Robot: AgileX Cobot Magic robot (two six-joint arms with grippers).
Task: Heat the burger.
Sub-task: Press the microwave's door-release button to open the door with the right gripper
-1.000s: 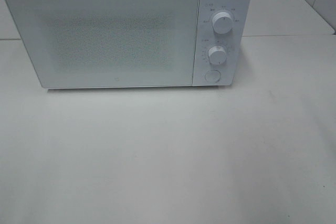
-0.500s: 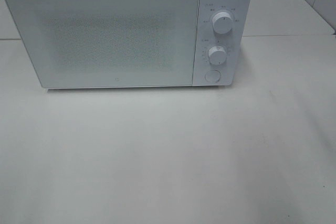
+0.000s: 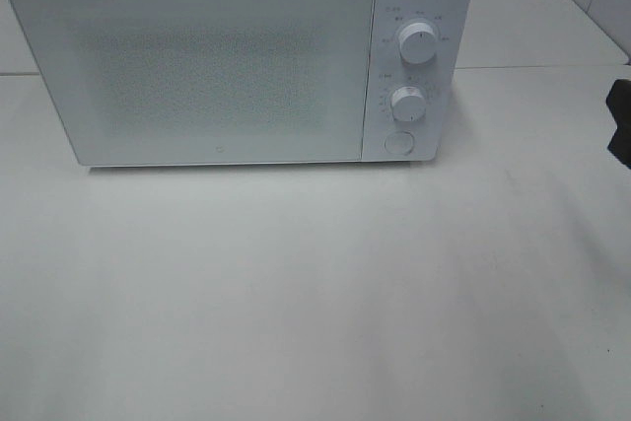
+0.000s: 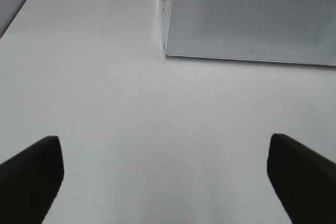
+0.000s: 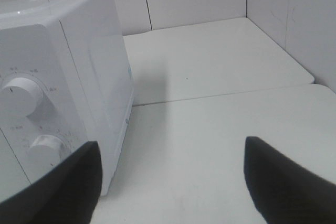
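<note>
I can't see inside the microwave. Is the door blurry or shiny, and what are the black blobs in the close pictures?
High view: the door is a pale dotted screen, not blurred, no glare; nothing shows behind it. Left wrist view: the blobs are the left claw, open, dark and without detail. Right wrist view: same for the right claw; the microwave throws a soft shadow.

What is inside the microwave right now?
The microwave is shut, and its white speckled door lets nothing show through. The inside is fully covered, so whether anything sits in there cannot be told.
</note>
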